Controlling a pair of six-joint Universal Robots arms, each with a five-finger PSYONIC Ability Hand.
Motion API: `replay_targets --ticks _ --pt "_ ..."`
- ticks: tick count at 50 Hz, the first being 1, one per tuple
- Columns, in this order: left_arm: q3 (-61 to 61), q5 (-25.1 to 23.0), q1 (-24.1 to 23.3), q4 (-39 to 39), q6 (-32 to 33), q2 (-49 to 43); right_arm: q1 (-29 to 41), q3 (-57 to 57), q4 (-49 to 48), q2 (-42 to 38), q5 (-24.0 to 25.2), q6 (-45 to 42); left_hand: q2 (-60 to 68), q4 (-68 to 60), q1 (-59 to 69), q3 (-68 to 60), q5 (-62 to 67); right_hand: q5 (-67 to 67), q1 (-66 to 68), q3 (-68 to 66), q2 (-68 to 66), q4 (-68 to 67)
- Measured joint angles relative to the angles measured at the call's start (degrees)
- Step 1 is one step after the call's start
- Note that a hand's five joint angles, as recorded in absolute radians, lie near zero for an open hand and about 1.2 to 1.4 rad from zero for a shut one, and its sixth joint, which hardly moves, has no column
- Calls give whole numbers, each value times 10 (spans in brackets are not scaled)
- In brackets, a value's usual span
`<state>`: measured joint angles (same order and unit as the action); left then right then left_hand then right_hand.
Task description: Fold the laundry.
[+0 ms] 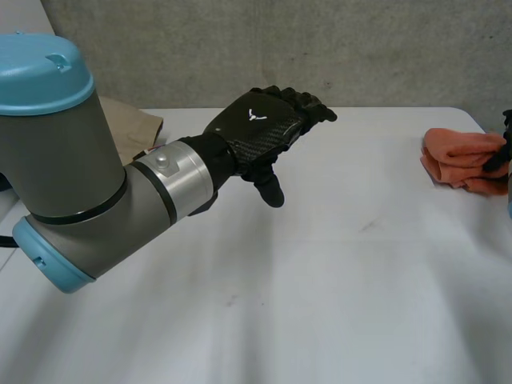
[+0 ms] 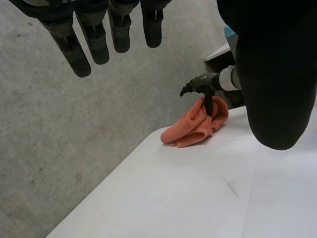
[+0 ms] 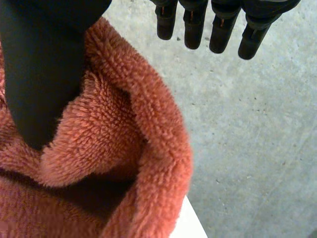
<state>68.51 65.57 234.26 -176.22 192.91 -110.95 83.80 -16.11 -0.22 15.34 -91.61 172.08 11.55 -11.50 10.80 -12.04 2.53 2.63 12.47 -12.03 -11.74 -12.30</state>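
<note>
The left hand point(image 1: 260, 128) hovers above the white table point(image 1: 320, 280), well clear of everything. Its fingers point(image 2: 99, 39) hang straight and a little apart, with the thumb point(image 2: 277, 74) off to one side, and it holds nothing. Over at the far right corner sits the orange cloth point(image 1: 456, 156), a fuzzy bundle bunched up near the table's edge, well apart from the left hand. The right hand point(image 1: 500, 148) is on it. From the left wrist view, that hand stands over the top of the bundle, its thumb pointing down into the folds. Close in, the right thumb point(image 3: 39, 74) lies against the fleece while the fingers point(image 3: 218, 25) reach out straight and slightly apart past the cloth — not closed on it, no pinch. Behind the left arm point(image 1: 80, 176), at the far left edge of the table, a beige cardboard box sits partly hidden.
</note>
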Motion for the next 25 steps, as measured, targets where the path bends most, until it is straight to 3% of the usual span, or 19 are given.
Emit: replay_targets --ticks 7,12,19,25 --pt "0 0 -2 0 0 1 -11 -72 -4 65 -39 -48 0 0 0 0 0 0 0 4 1 7" --pt "2 2 -1 0 0 3 -11 -182 -36 160 -41 -103 0 0 0 0 0 0 0 4 1 7" --pt "1 34 9 -3 0 16 26 -418 -151 332 44 -160 0 0 0 0 0 0 0 4 1 7" --pt "-2 126 65 -25 3 38 98 -615 -218 451 166 -222 0 0 0 0 0 0 0 4 1 7"
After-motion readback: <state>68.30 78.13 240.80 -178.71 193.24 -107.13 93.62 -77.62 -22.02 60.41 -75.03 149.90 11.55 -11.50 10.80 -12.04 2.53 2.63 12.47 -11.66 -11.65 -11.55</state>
